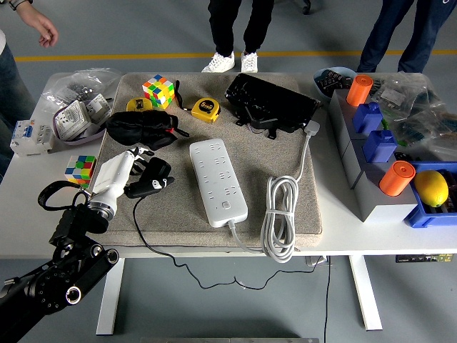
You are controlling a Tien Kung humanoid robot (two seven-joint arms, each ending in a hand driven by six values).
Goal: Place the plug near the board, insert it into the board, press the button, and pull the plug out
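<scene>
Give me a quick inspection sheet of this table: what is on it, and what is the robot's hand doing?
Surface: white table with a beige mat over its middle.
Job's things: white power strip flat on the mat; black plug to its left, not inserted.
Clutter: two puzzle cubes, two yellow tape measures, black pouch, black case, orange cylinders, blue bins, a lemon, bagged parts.
Hands: left hand at the plug, fingers curled on it; right hand nothing seen.
Cables: coiled white cord; the plug's black cable drops over the near edge.
Surroundings: people's legs beyond the table; a person's hand at upper left.
</scene>
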